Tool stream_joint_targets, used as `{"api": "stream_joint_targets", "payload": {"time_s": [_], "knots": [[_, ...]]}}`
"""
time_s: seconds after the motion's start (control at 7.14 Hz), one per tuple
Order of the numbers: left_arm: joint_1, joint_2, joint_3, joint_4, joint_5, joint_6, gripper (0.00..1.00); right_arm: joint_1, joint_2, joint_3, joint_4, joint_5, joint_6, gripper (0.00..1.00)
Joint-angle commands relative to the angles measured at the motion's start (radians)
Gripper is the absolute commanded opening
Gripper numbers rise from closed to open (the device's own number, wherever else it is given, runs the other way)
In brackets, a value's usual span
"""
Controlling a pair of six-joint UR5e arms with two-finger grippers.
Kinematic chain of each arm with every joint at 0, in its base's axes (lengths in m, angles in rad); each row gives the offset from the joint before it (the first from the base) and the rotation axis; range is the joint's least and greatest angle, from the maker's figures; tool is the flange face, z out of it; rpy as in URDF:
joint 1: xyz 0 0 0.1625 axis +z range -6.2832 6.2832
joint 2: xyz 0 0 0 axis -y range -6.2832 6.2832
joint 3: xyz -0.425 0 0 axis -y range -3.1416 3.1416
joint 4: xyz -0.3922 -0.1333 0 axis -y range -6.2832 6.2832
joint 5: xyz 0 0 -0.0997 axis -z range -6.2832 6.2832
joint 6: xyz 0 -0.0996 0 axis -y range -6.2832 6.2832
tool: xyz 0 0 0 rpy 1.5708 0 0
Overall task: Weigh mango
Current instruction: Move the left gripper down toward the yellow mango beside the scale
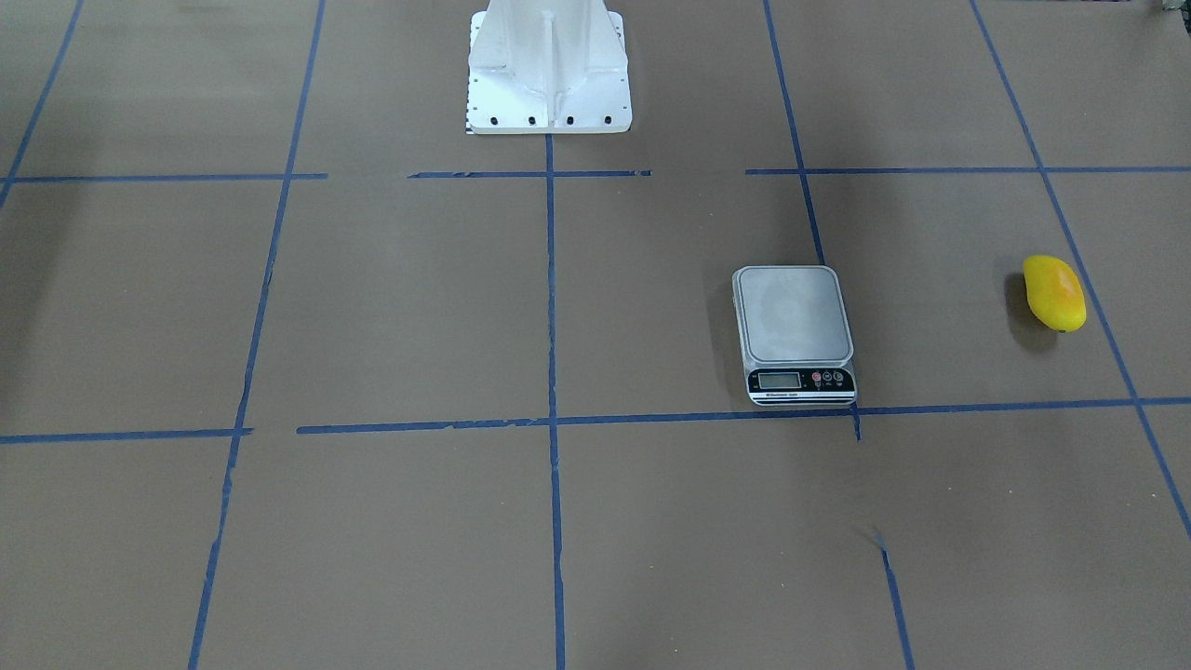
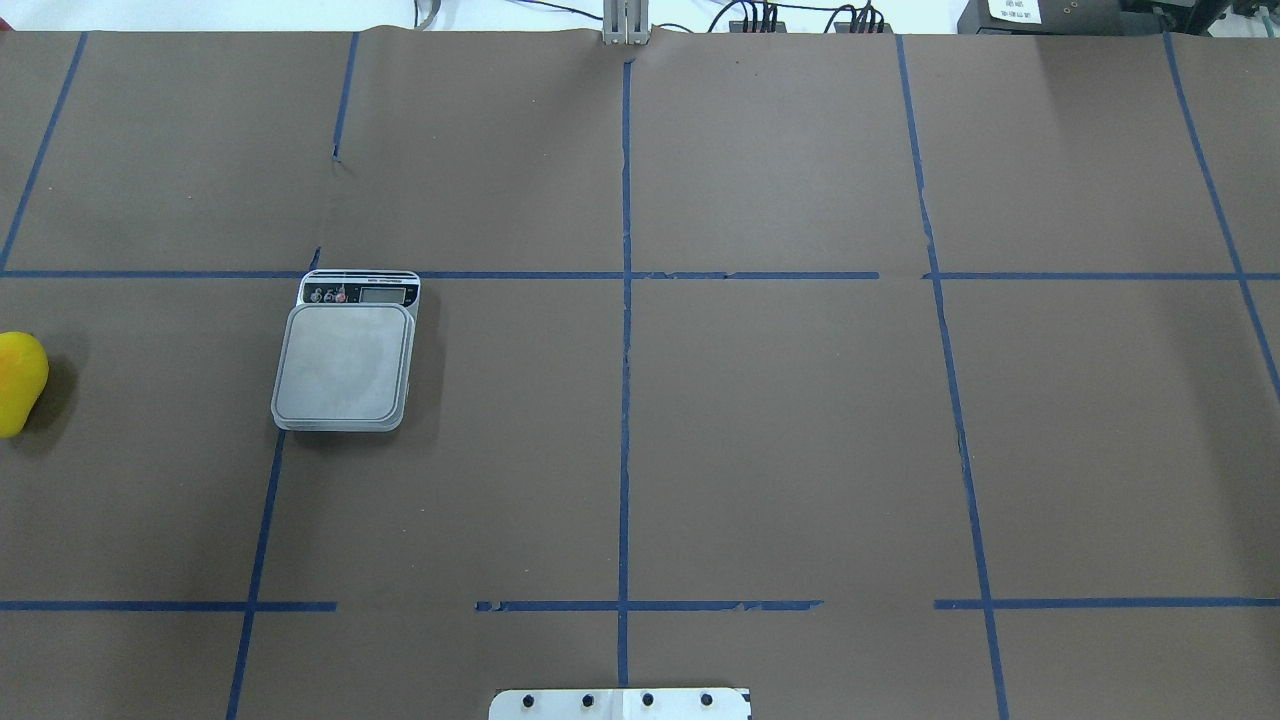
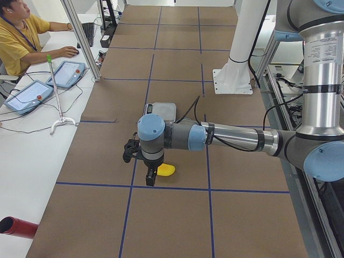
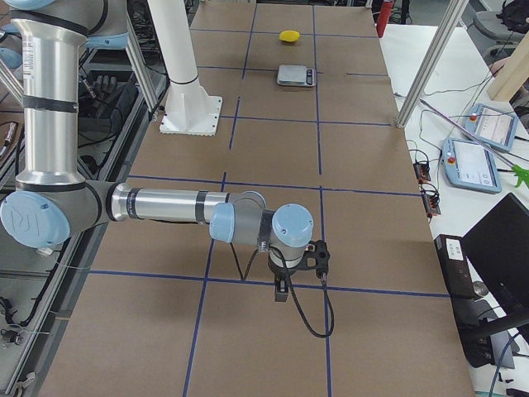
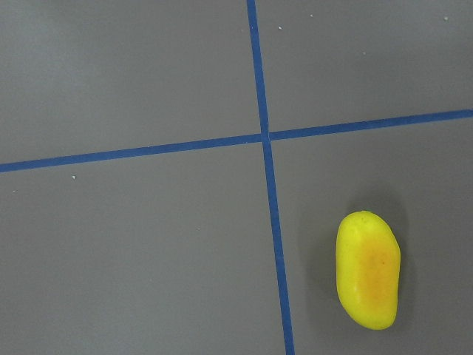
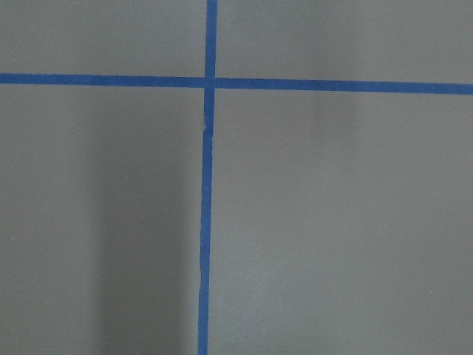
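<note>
The yellow mango (image 1: 1054, 293) with an orange blush lies on the brown table, apart from the scale (image 1: 794, 321), whose grey platform is bare. In the overhead view the mango (image 2: 18, 380) is at the far left edge and the scale (image 2: 345, 360) is to its right. My left gripper (image 3: 151, 177) shows only in the left side view, hanging above the table just beside the mango (image 3: 166, 170); I cannot tell if it is open or shut. The left wrist view looks down on the mango (image 5: 368, 270). My right gripper (image 4: 282, 291) hangs over bare table far from both; its state is unclear.
The white robot pedestal (image 1: 549, 74) stands at the table's robot side. Blue tape lines grid the brown surface. An operator (image 3: 21, 37) sits at a side desk with tablets (image 3: 24, 95). A metal post (image 3: 80, 40) stands at the table's edge.
</note>
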Motion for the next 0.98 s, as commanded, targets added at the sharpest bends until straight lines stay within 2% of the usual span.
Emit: {"api": "stream_joint_targets", "payload": {"time_s": [0.0, 0.42, 0.56, 0.84], "knots": [[0.007, 0.002, -0.006, -0.003, 0.0, 0.015, 1.0, 0.0, 0.0, -0.002, 0.0, 0.0, 0.0, 1.0], [0.008, 0.01, 0.005, -0.023, -0.008, 0.017, 1.0, 0.0, 0.0, 0.0, 0.0, 0.0, 0.0, 1.0], [0.007, 0.012, -0.009, -0.026, -0.053, -0.004, 1.0, 0.0, 0.0, 0.0, 0.0, 0.0, 0.0, 1.0], [0.016, 0.015, 0.046, -0.183, -0.092, -0.029, 1.0, 0.0, 0.0, 0.0, 0.0, 0.0, 0.0, 1.0]]}}
